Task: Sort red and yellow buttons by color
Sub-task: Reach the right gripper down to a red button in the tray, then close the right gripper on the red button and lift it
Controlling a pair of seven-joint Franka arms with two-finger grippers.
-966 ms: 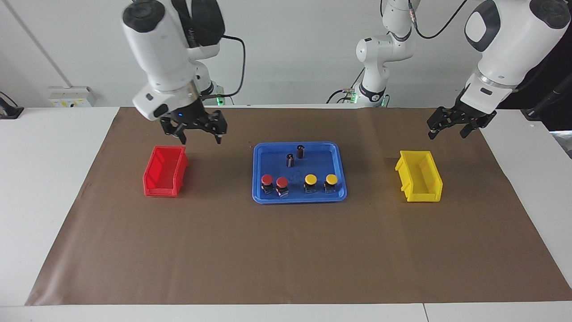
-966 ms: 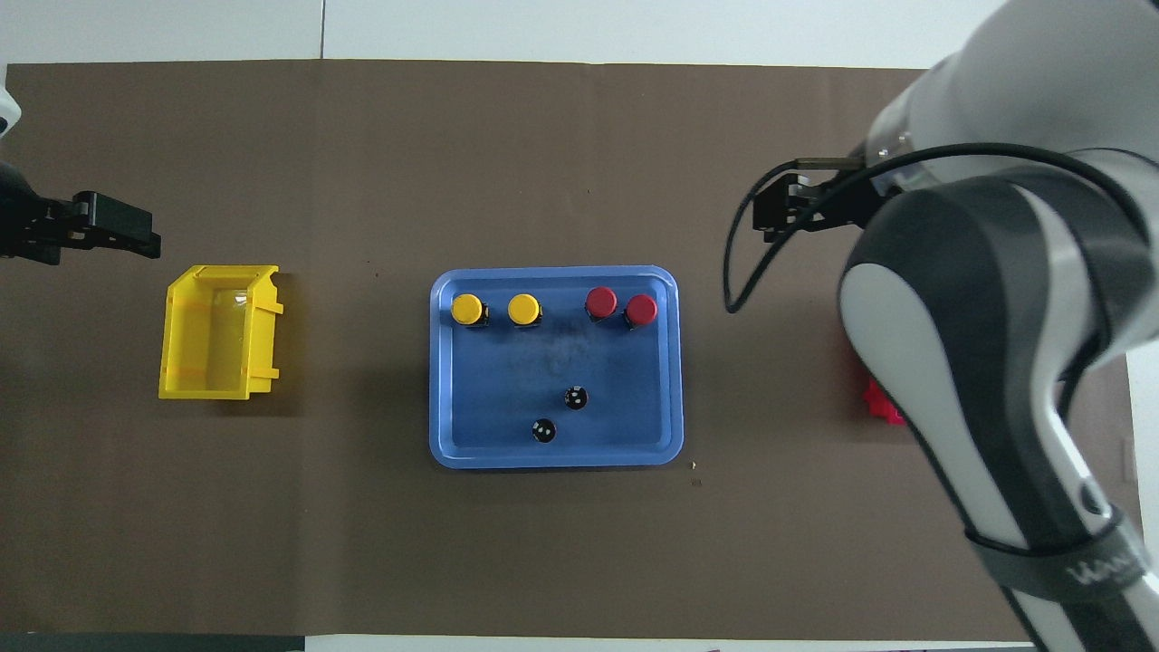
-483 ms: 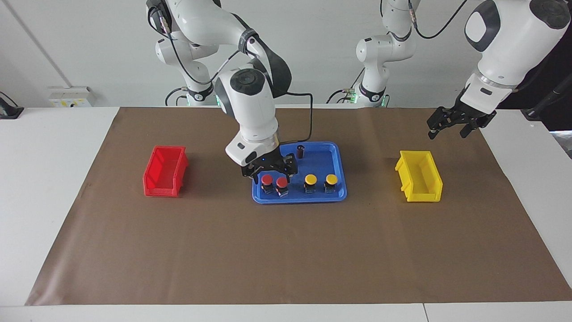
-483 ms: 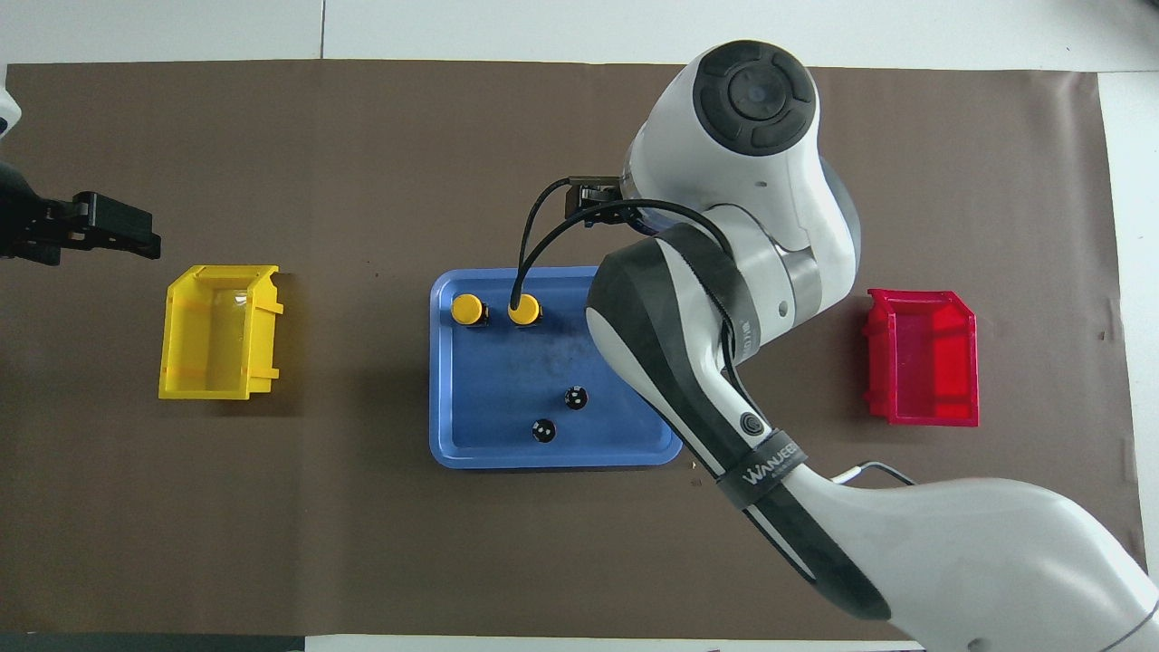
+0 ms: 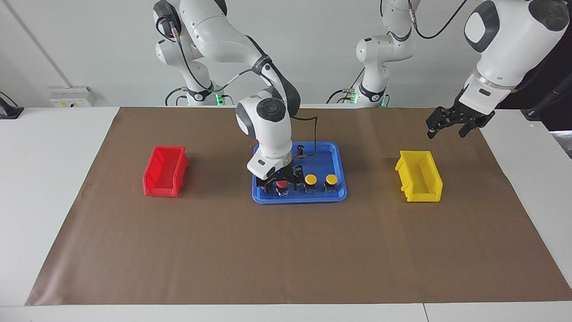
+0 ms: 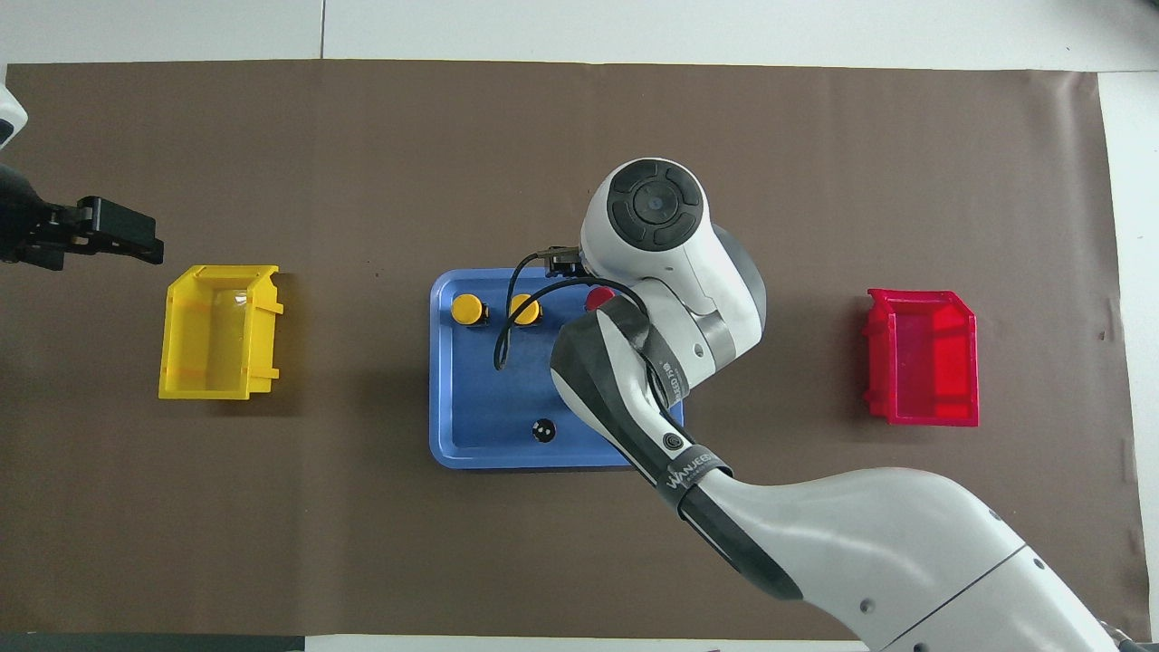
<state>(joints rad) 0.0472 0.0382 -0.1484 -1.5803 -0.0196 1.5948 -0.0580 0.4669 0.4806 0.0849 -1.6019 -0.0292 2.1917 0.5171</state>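
**Four buttons in the tray, one red cap below the open fingers**

Two fingers of the right gripper (image 5: 281, 180), spread apart, come down toward a red button (image 5: 281, 184) in the blue tray (image 5: 337, 157); nothing is gripped yet. Just beside it, toward the red bin (image 5: 164, 171), the second red button is hidden by the gripper. On the gripper's other flank stand the two yellow buttons (image 5: 310, 180), and past the tray sits the yellow bin (image 5: 419, 181).

By the look of them these are light, rigid plastic parts. The rounded cap seems smooth and apt to slip, so the short body under the cap, or the cap's rim squarely from both sides, looks the better hold. Neighbours stand close, so a tilted grip could topple one.

Waiting over the table near the yellow bin, the left gripper (image 5: 452, 122) hangs released.
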